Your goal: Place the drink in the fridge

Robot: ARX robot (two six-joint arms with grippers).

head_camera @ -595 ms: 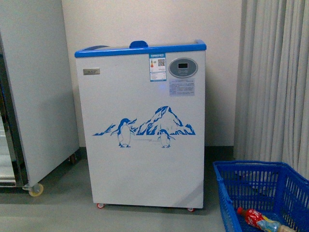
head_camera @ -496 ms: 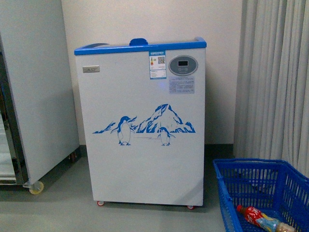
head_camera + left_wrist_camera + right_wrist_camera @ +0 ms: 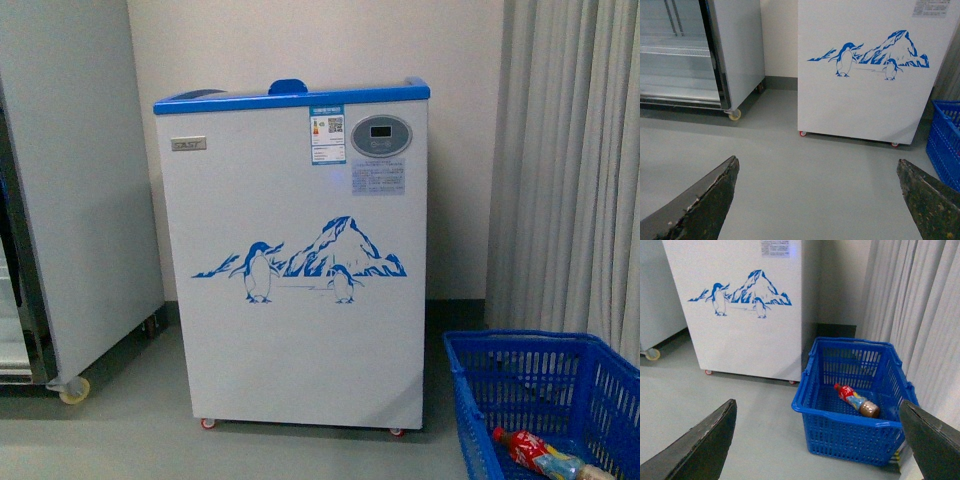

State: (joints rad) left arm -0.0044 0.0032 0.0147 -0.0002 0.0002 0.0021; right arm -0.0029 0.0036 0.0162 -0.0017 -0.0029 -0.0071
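The drink (image 3: 856, 401) lies in the blue basket (image 3: 850, 435), well ahead of the empty, wide-spread right gripper (image 3: 816, 404)

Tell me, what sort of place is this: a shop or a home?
Likely a mock shop or test room: a penguin-printed chest freezer, a blue shopping basket holding a drink bottle, and a tall cabinet on casters.
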